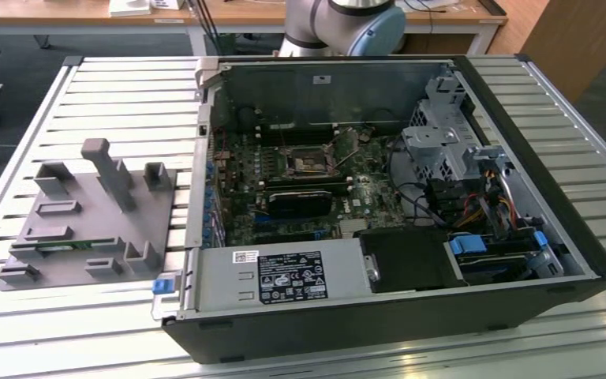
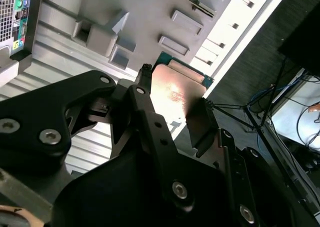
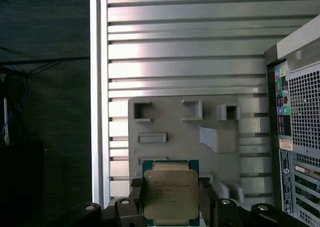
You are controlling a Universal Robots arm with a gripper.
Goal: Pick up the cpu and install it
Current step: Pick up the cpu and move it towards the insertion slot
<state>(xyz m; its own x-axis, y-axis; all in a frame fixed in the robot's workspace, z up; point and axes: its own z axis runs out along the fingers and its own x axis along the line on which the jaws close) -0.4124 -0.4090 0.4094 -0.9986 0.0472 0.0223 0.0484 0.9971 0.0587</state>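
Note:
In both wrist views my gripper point(image 3: 171, 207) point(image 2: 172, 112) is shut on the cpu point(image 3: 170, 192) point(image 2: 177, 89), a thin square chip with a shiny metal top and a green edge. Black fingers point(image 3: 137, 204) press on two opposite sides of it. The chip hangs well above the grey holder plate point(image 3: 170, 122) point(image 2: 140, 17). In the exterior view the motherboard socket point(image 1: 312, 163) sits open inside the computer case point(image 1: 387, 268), with its metal frame raised.
The open case lies on a slatted metal table point(image 1: 124, 87), and the grey holder plate point(image 1: 92, 213) stands at the exterior view's left with a green memory stick point(image 1: 66, 247) in it. The arm's base point(image 1: 346, 24) rises behind the case. The case's rear panel point(image 3: 300, 112) is beside the plate.

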